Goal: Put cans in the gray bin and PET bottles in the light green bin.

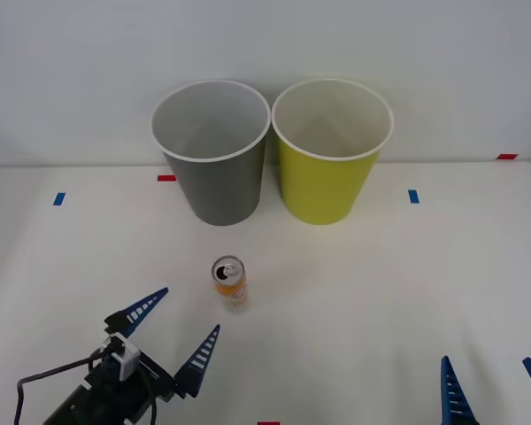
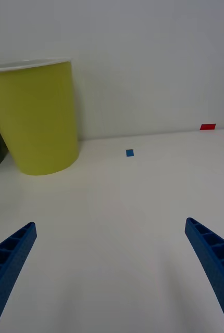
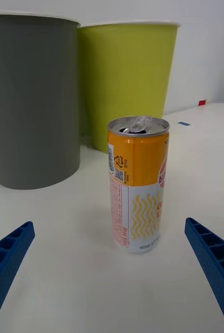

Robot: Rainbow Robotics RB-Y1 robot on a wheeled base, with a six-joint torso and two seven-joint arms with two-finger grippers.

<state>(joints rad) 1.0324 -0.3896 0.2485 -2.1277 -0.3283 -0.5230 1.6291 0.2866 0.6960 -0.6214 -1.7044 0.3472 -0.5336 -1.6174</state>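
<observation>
A slim orange and white can stands upright on the white table, its silver top open. Behind it stand the gray bin on the left and the light green bin on the right, side by side. My left gripper is open, low over the table just in front and to the left of the can, fingers spread toward it. My right gripper is open at the front right, nothing between its fingers. No PET bottles are in view.
Small blue and red tape marks dot the table. A white wall rises close behind the bins. Bare tabletop stretches between the can and the right gripper.
</observation>
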